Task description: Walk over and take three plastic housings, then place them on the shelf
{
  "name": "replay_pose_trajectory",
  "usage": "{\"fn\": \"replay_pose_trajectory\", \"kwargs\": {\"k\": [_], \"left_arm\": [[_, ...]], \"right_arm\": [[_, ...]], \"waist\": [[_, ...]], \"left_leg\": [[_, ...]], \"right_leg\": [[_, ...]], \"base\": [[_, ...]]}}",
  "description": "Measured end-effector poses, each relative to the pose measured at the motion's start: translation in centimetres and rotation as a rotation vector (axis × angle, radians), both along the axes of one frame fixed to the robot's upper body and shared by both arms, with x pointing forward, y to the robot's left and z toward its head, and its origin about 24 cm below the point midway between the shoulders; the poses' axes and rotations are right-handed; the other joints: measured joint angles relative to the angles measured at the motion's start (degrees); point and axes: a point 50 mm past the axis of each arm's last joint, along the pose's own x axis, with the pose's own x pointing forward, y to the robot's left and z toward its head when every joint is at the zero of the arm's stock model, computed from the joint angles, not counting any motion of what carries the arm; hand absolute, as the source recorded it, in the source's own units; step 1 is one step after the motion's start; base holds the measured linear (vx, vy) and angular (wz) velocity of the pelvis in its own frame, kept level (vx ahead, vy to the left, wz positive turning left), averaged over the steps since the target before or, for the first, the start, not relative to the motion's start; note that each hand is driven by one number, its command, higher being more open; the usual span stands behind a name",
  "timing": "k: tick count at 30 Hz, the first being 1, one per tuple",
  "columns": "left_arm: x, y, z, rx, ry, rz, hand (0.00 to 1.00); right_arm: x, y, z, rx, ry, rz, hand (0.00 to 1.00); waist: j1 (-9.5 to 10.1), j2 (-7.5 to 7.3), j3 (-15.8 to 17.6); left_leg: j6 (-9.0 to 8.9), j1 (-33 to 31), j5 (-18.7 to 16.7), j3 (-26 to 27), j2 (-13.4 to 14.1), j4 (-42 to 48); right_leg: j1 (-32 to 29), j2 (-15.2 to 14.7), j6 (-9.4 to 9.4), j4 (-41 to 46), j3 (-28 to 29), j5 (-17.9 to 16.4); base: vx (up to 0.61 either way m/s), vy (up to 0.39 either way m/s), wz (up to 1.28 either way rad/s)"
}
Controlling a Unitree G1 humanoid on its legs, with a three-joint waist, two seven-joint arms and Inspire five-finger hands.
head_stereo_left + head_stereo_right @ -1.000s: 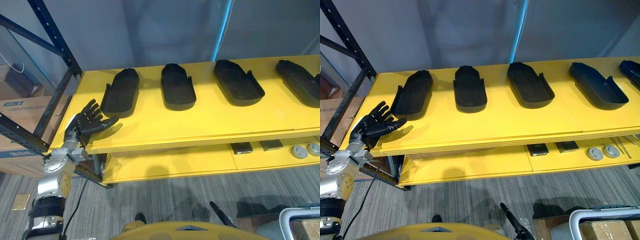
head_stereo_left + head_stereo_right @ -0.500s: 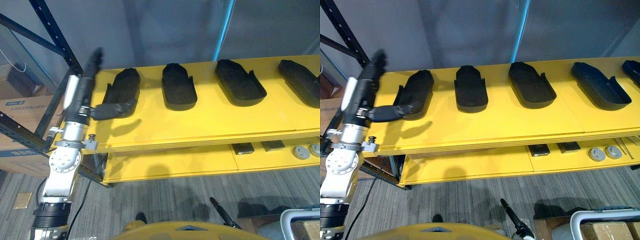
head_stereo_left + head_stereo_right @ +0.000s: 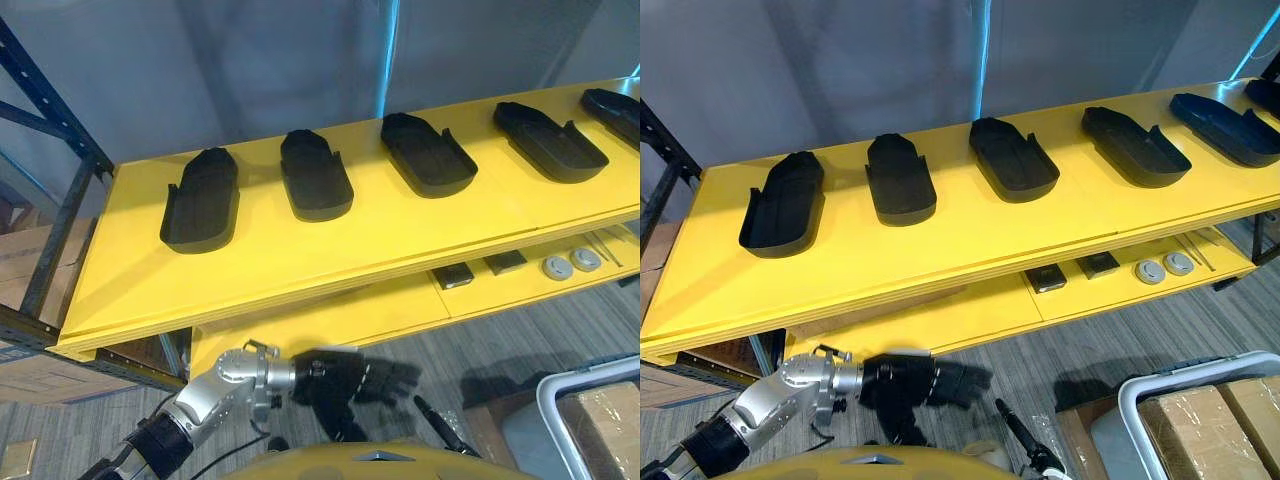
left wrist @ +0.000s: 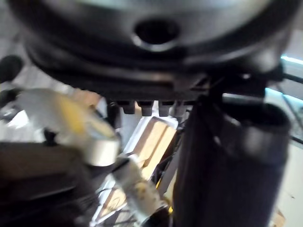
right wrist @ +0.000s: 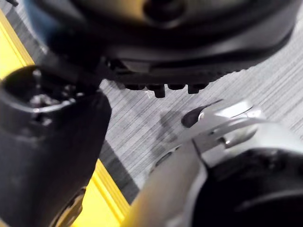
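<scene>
Several black plastic housings lie in a row on the yellow top shelf (image 3: 300, 260): one at the left (image 3: 202, 200), one beside it (image 3: 316, 175), one in the middle (image 3: 428, 153), and more toward the right (image 3: 550, 127). My left hand (image 3: 350, 380) hangs low in front of the shelf, below its front edge, fingers stretched out and holding nothing. It is well apart from every housing. My right hand (image 5: 161, 28) shows as a dark bulk over grey carpet next to a yellow edge.
The lower yellow shelf (image 3: 400, 310) carries small dark blocks (image 3: 455, 277) and round discs (image 3: 557, 266). A white bin with a wrapped cardboard box (image 3: 590, 420) stands on the floor at the lower right. A blue rack upright (image 3: 50, 110) rises at the left.
My left hand has dropped from the shelf's left end, beside the leftmost housing, to below the shelf front. The whole picture has shifted, so the camera has moved. The housings lie as before.
</scene>
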Motion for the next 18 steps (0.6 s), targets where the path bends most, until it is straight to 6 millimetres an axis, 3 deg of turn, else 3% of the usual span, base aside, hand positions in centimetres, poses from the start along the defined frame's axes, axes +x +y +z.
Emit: {"fn": "replay_pose_trajectory", "kwargs": {"k": [5, 8, 11, 13, 15, 18], "left_arm": [[-1.2, 0.8, -2.4, 0.088, 0.146, 0.032, 1.0], [-2.0, 2.0, -5.1, 0.196, 0.245, 0.169, 1.0], [-3.6, 4.4, -9.0, 0.436, 0.386, 0.5, 1.0], [-4.4, 7.1, -11.0, 0.579, 0.442, 0.832, 1.0], [-5.4, 9.0, -11.9, 0.692, 0.426, 0.991, 1.0], [-7.5, 11.1, -12.6, 0.897, 0.388, 1.083, 1.0]], "right_arm": [[0.3, 0.4, -0.1, 0.0, 0.028, 0.058, 1.0], [1.8, 0.6, 0.1, 0.0, -0.002, 0.091, 1.0], [2.1, 0.7, 0.1, -0.002, -0.006, 0.115, 1.0], [2.0, 0.9, 0.0, 0.003, -0.002, 0.116, 1.0], [1.6, 1.1, -0.1, 0.008, 0.011, 0.111, 1.0], [1.3, 1.3, -0.2, 0.013, 0.025, 0.107, 1.0]], "waist": [[-0.16, -0.93, -0.44], [-1.21, -1.0, -0.5], [-1.19, -1.2, -0.58], [-0.18, -1.85, -0.85], [0.35, -2.5, -1.26], [0.74, -3.05, -1.53]], "left_leg": [[-0.09, -0.06, -0.08, 0.36, -0.01, 0.01], [-0.1, 0.09, -0.08, 0.61, 0.01, 0.02], [-0.1, 0.37, -0.08, 0.62, 0.07, 0.01], [-0.1, 0.63, -0.08, 0.48, 0.16, 0.01], [-0.12, 0.96, -0.09, 0.22, 0.14, 0.01], [-0.12, 1.02, -0.09, 0.17, 0.11, 0.01]], "right_leg": [[-0.02, 0.06, -0.04, -0.15, 0.09, -0.03], [0.04, 0.09, -0.05, -0.15, 0.23, -0.03], [0.28, 0.15, -0.05, -0.14, 0.25, -0.03], [0.59, 0.26, -0.05, -0.11, 0.19, -0.03], [1.13, 0.26, -0.05, -0.18, 0.0, -0.03], [1.15, 0.23, -0.02, -0.1, -0.02, -0.01]], "base": [[0.03, -0.009, 0.0], [0.0, -0.003, -0.01], [0.0, 0.0, 0.0], [-0.03, -0.011, 0.02], [-0.01, -0.004, 0.02], [-0.03, -0.002, 0.01]]}}
